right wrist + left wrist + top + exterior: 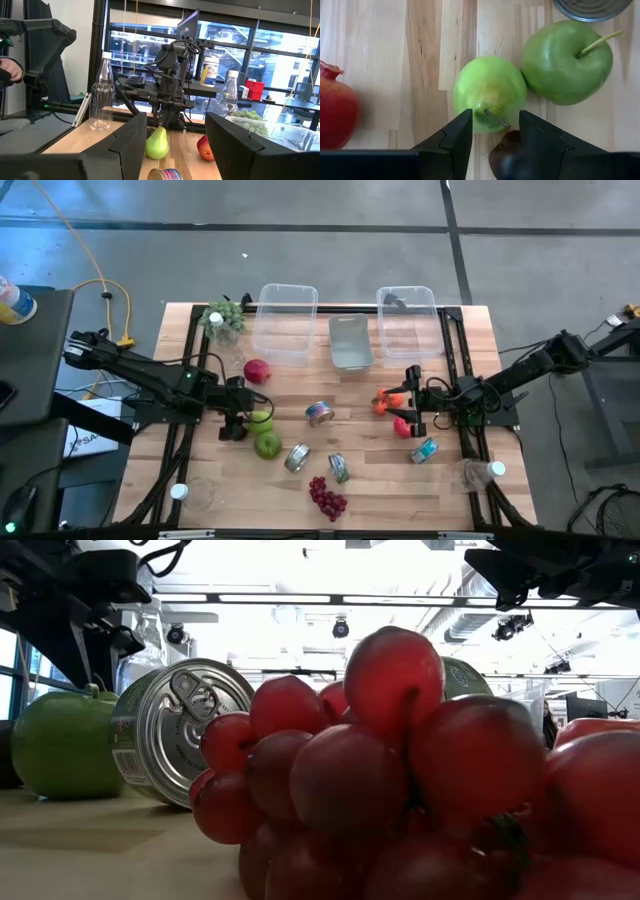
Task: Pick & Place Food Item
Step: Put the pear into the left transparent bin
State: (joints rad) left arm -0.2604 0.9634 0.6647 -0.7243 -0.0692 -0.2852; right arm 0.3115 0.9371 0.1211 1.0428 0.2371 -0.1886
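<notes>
My left pincer (236, 427) sat at centre-left of the high view, low over the surface (330, 380), fingers released and spread. The left wrist view showed the green pear (489, 92) standing upright between my fingertips (460, 131), stem toward me. I judged this the closing-in step of the pick: fingers bracketed the pear's stem end but had not yet gripped it.

The green apple (566, 62) touched the pear on one flank, with a tin can (592, 7) just beyond at the frame's top right. The pomegranate (337, 112) lay well apart at the left edge.

To do it well, I reckoned I should advance further so the pads met the pear's widest part, not the tapering neck, which would likely squirt out. The finger on the apple side had little room; I expected it to nudge the apple, so a slow close seemed wise. A straight lift afterwards should clear the stem.

My right pincer (410, 405) waited at centre-right of the high view beside the orange and red fruit (392, 402), fingers apart and holding nothing. The clear bins (287, 320) stood at the top centre, a likely drop place.
</notes>
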